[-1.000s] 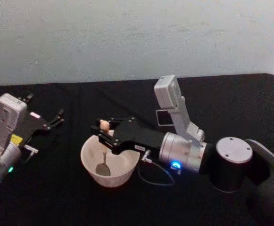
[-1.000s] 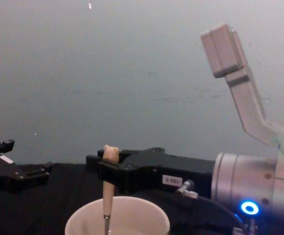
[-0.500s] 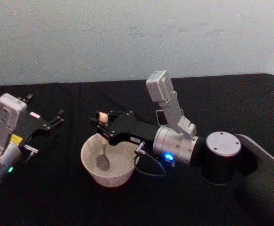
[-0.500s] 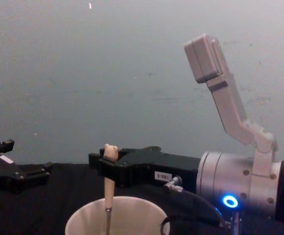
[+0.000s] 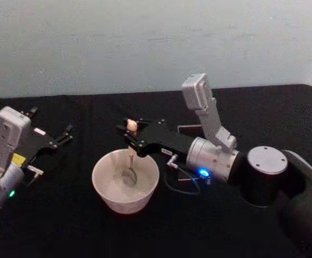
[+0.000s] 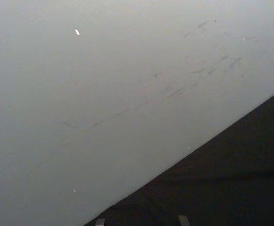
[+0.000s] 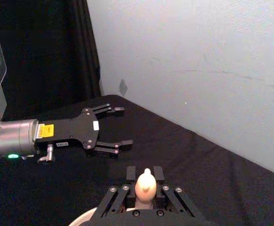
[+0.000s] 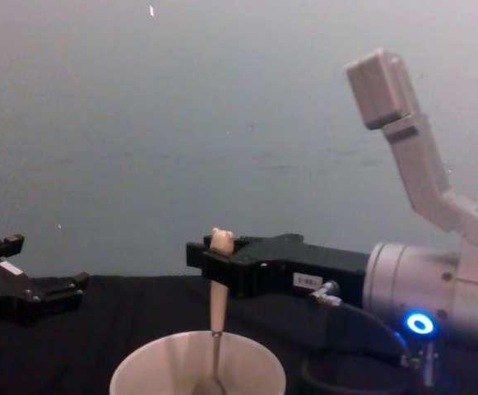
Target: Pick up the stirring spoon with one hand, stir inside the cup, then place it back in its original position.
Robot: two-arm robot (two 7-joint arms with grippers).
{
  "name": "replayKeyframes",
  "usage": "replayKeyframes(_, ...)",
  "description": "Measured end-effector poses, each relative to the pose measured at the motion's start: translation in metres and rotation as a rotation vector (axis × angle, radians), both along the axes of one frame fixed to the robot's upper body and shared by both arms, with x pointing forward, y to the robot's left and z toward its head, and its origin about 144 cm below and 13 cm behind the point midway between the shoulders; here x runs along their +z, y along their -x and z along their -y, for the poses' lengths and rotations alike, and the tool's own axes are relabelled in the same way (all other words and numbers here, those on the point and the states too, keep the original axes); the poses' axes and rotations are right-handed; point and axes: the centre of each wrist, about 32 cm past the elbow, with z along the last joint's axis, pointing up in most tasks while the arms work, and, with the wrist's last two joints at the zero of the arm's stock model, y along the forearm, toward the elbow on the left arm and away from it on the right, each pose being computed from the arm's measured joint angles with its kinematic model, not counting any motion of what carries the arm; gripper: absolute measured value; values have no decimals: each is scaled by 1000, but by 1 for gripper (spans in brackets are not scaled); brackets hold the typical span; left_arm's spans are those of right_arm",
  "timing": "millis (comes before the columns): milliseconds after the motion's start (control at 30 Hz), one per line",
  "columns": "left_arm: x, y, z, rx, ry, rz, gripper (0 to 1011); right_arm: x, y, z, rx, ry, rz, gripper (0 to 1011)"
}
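The stirring spoon point(image 5: 131, 157) stands nearly upright in the cup point(image 5: 124, 203), its metal bowl down inside near the middle. My right gripper point(image 5: 130, 130) is shut on the spoon's beige handle just below the bear-head knob point(image 8: 220, 240), above the cup's far rim point(image 8: 140, 362). In the right wrist view the knob point(image 7: 145, 186) sticks up between the fingers of the right gripper point(image 7: 145, 172). My left gripper point(image 5: 64, 135) rests open at the table's left, away from the cup, as also seen in the right wrist view point(image 7: 122, 125). The dark grey holder point(image 5: 188, 129) is mostly hidden behind the right arm.
A black cloth point(image 5: 64, 226) covers the table, with a pale wall point(image 5: 145, 43) behind it. A thin cable point(image 5: 180, 185) loops from the right arm beside the cup. The right arm's bulky base point(image 5: 266, 180) fills the near right.
My right gripper has carried the spoon to the right inside the cup, from its left side towards the middle. The left arm has not moved.
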Motion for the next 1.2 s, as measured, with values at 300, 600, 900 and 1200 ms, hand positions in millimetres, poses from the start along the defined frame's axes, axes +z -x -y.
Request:
replayKeyframes(300,0,0,0,0,0,0,1001,3,9,15,6,-2,-5,215)
replayKeyframes(600,0,0,0,0,0,0,1001,5,24,25,39,-9,-12,215)
replayKeyframes(900,0,0,0,0,0,0,1001,3,30,11,81,-18,-26,215)
replayKeyframes(1200,0,0,0,0,0,0,1001,0,26,-8,104,-16,-29,215)
